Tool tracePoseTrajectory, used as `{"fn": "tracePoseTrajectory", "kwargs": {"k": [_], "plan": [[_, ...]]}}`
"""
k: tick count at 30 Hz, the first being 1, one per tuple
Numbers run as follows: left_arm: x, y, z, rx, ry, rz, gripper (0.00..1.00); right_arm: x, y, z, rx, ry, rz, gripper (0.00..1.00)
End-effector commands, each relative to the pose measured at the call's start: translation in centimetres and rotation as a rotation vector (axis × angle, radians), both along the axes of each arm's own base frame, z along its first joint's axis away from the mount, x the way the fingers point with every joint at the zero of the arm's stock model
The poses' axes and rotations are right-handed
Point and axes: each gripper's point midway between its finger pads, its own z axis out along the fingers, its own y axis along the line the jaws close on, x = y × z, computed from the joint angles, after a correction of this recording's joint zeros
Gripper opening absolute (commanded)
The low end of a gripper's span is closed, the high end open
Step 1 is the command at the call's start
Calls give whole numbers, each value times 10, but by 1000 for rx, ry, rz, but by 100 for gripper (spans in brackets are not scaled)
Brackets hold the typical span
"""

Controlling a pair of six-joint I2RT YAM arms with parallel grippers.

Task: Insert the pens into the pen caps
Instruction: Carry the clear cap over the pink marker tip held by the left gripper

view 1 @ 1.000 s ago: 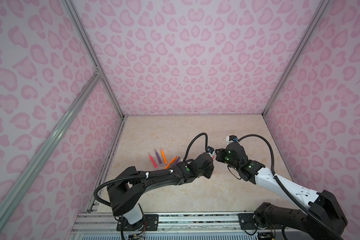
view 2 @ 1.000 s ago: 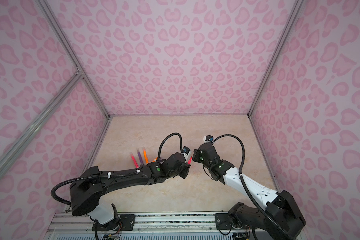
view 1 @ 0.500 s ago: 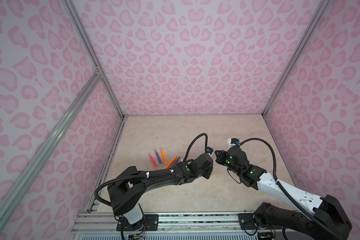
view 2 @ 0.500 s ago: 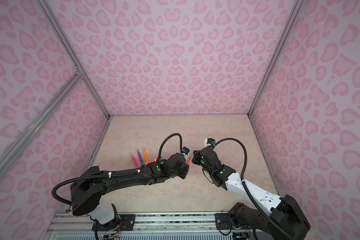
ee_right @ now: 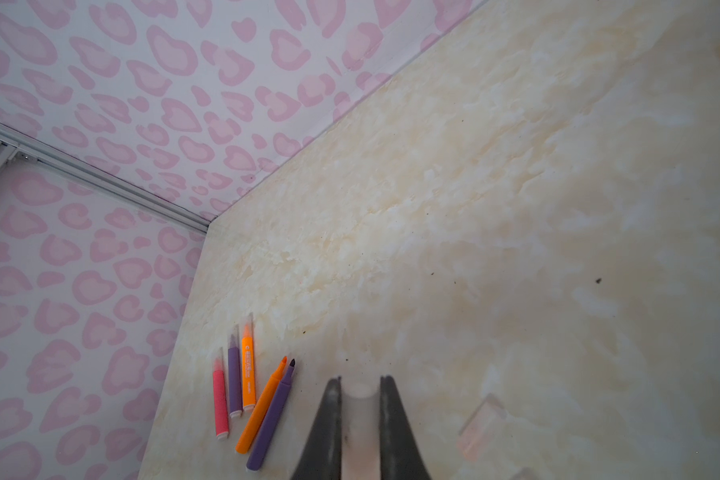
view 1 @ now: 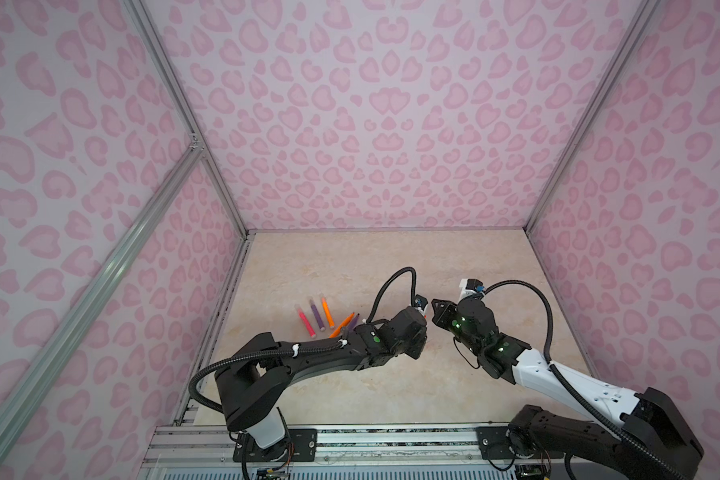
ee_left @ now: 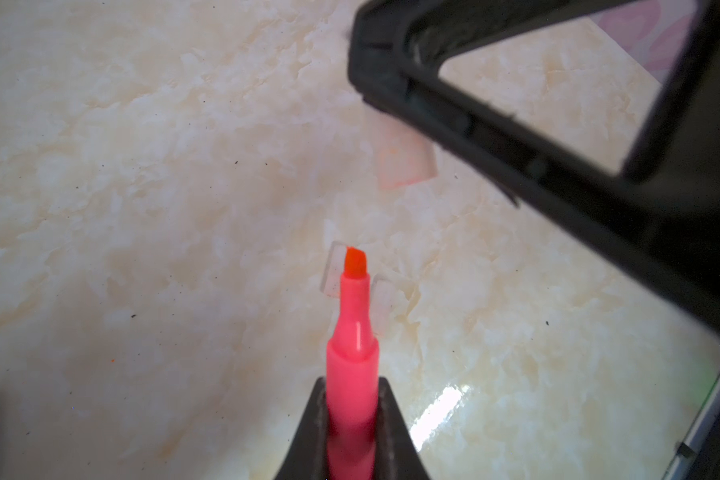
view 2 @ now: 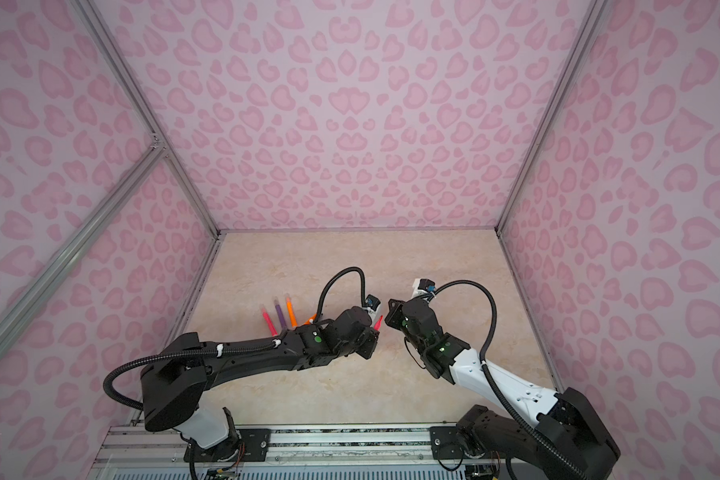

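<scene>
My left gripper (ee_left: pixel 352 384) is shut on a pink-red pen (ee_left: pixel 352 353), whose bare tip (ee_left: pixel 354 264) points away from the wrist. In a top view the pen (view 2: pixel 378 322) sticks out toward my right gripper (view 2: pixel 389 307), a short gap apart. The right gripper (ee_right: pixel 360 380) is shut on a clear pen cap (ee_right: pixel 360 409). Five pens lie on the floor: pink (ee_right: pixel 220 399), purple (ee_right: pixel 234 380) and orange (ee_right: pixel 248 370) in a row with clear caps on, then an uncapped orange (ee_right: pixel 262 407) and an uncapped purple (ee_right: pixel 273 419).
Two loose clear caps (ee_left: pixel 333 270) (ee_left: pixel 383 303) lie on the beige floor below the held pen's tip. Another faint cap (ee_right: pixel 481 428) is in the right gripper. Pink patterned walls (view 1: pixel 371 124) close in three sides. The floor pens (view 1: pixel 316 313) lie left of both grippers.
The right arm's wrist and forearm have sunk a little and swung; its gripper stays close in front of the left gripper's pen. The left arm has hardly moved.
</scene>
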Motion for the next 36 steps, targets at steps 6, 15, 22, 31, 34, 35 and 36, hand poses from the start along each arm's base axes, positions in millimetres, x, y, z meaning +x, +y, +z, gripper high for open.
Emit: {"fn": "tracePoseTrajectory", "kwargs": {"k": [6, 15, 22, 31, 34, 35, 36], "plan": [[3, -4, 8, -21, -23, -5, 3, 6, 22, 2, 48, -4, 54, 0], [7, 1, 7, -4, -32, 26, 3, 0, 21, 4, 59, -7, 42, 0], [8, 3, 10, -9, -42, 38, 3, -3, 28, 5, 42, -5, 49, 0], [11, 12, 17, -18, -70, 80, 3, -6, 31, 5, 45, -8, 45, 0], [12, 14, 17, -14, -73, 87, 3, -7, 33, 7, 41, -16, 47, 0], [12, 14, 18, -16, -75, 90, 3, -8, 35, 7, 42, -17, 52, 0], [13, 15, 18, -17, -77, 95, 3, -8, 36, 7, 41, -18, 55, 0]]}}
